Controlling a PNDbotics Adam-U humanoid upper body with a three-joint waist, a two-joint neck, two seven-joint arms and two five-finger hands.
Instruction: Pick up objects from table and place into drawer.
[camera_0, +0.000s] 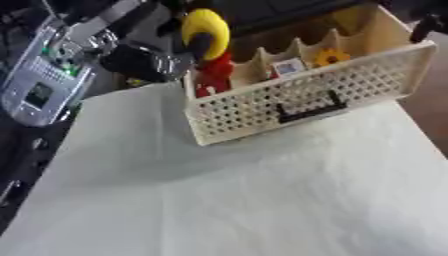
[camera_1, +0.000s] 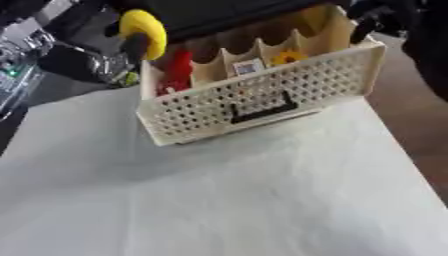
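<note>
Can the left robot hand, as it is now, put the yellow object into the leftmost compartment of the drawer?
Probably yes. The left robot hand holds the yellow object just above the drawer, over its leftmost compartment. A red item already stands there, so space may be tight.

Left robot hand (camera_0: 197, 47) raised at upper left, dark fingers curled around something yellow, forearm angling in from the left

This looks like a lab or workshop. A table (camera_0: 219, 200) with a white cloth stands under the robot's own grey left arm with green lights and black parts.
</note>
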